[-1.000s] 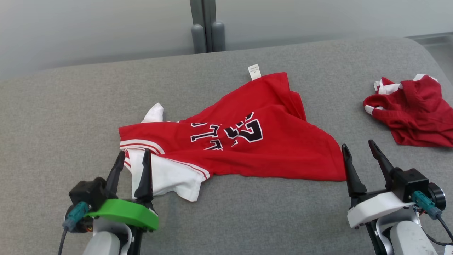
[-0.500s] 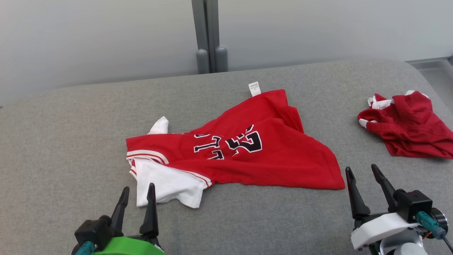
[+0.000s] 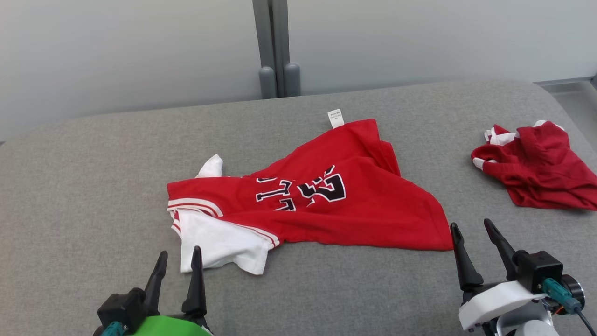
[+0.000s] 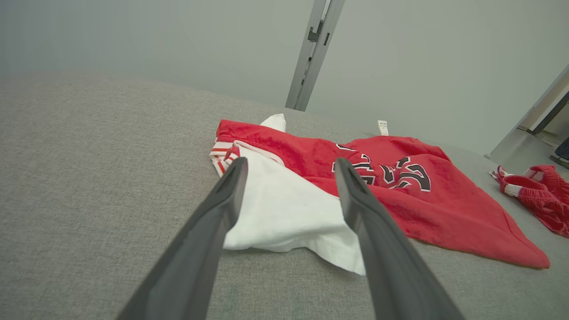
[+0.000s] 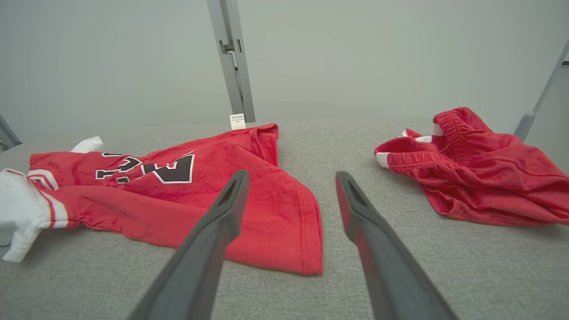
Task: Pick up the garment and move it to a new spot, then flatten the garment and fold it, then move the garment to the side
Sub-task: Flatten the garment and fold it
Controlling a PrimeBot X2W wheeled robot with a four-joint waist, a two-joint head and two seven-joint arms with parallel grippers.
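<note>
While the left hand (image 3: 180,252) and right hand (image 3: 470,223) stand wide and empty, the jersey (image 3: 354,210) lies rumpled just ahead of both (sleeve (image 3: 219,240) before the left, hem corner (image 3: 438,242) before the right); pinching one layer only would likely bunch it worse when lifted

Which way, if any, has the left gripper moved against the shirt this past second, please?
Yes. The left gripper drew back toward the robot: against the shirt, its tips went from the striped trim to the near edge.
</note>
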